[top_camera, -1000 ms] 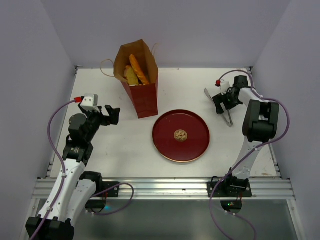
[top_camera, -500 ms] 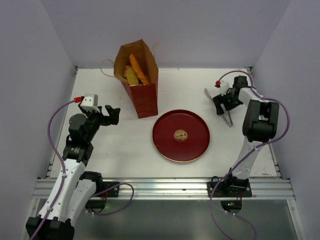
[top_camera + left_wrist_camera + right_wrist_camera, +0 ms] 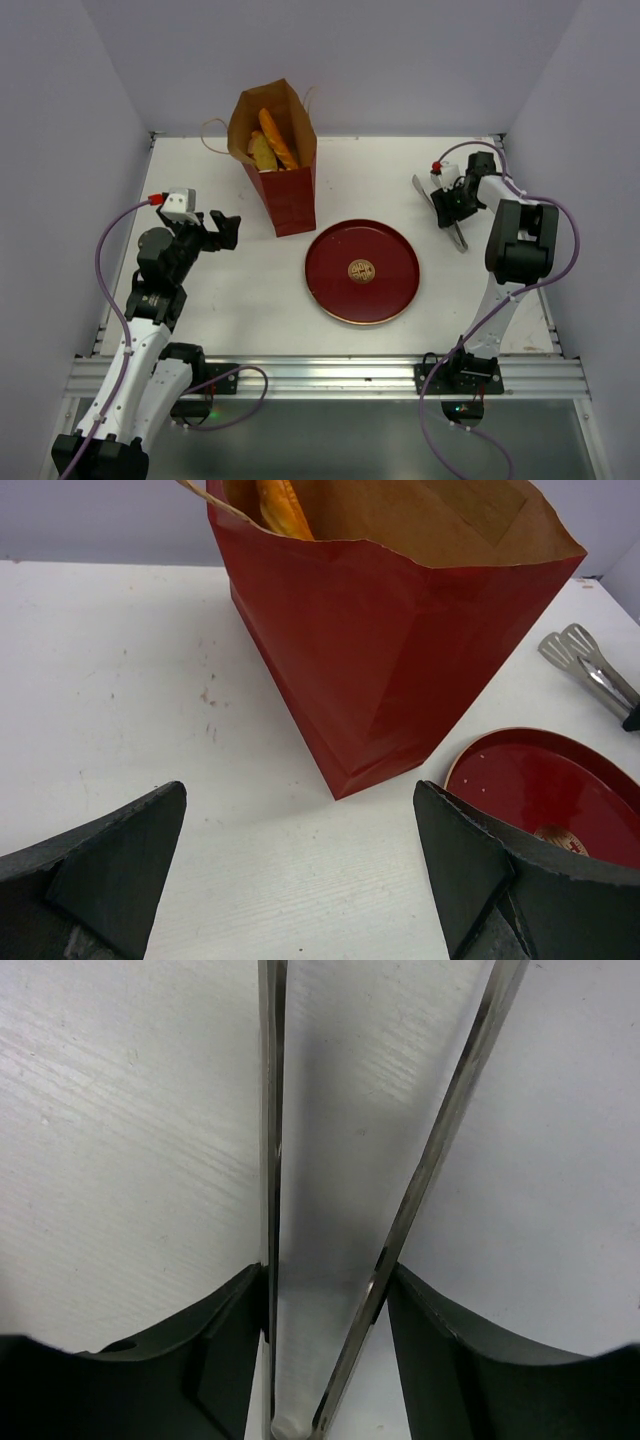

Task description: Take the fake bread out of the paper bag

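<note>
Bag (image 3: 290,200) upright, red below, kraft rim; orange loaves (image 3: 278,138) inside. Left tool (image 3: 225,228) released; right tool (image 3: 446,205) grasping tongs (image 3: 458,238).

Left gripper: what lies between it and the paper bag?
Nothing: only bare white table separates the open left gripper from the paper bag, as the left wrist view shows.

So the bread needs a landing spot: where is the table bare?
Free: the back strip of table between bag and tongs, and the left side between bag and left hand. Tight: the gap from bag to plate.
</note>
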Available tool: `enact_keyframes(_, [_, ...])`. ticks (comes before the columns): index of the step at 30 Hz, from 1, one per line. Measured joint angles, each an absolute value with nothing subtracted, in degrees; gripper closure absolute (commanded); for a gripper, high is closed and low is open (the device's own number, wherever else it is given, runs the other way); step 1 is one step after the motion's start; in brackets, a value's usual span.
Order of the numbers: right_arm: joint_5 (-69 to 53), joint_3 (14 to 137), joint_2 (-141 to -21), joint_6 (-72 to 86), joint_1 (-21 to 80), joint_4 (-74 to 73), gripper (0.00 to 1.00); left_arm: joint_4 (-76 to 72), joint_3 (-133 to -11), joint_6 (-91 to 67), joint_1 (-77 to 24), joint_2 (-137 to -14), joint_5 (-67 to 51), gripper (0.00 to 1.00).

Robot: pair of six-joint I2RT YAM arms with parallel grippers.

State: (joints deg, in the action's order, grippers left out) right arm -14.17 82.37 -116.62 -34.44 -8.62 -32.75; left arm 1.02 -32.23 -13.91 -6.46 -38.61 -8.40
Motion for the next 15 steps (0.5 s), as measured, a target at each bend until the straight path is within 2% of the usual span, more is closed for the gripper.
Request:
enact_keyframes(3, [-14.0, 82.3, -116.6, -34.1, -8.6, -32.7, 0.55, 1.0, -32.2, -13.9, -6.5, -38.6, -8.5, 0.0])
enact_keyframes(5, [-13.9, 82.2, -116.5, -34.0, -8.6, -32.7, 0.67, 1.0, -32.2, -13.9, -6.5, -38.6, -8.6, 0.0])
enact_keyframes(10, [-13.4, 81.6, -116.1, -33.6, -8.6, -32.6, 0.78, 1.0, -32.2, -13.9, -6.5, -38.6, -8.6, 0.0])
enact_keyframes(13, [-13.1, 81.2, -115.9, -33.4, -8.6, -32.4, 0.9, 1.0, -32.2, -13.9, -6.5, -38.6, -8.6, 0.0])
enact_keyframes(15, [-13.0, 81.0, -115.7, -33.2, -8.6, -32.2, 0.92, 1.0, -32.2, -13.9, -6.5, -38.5, -8.6, 0.0])
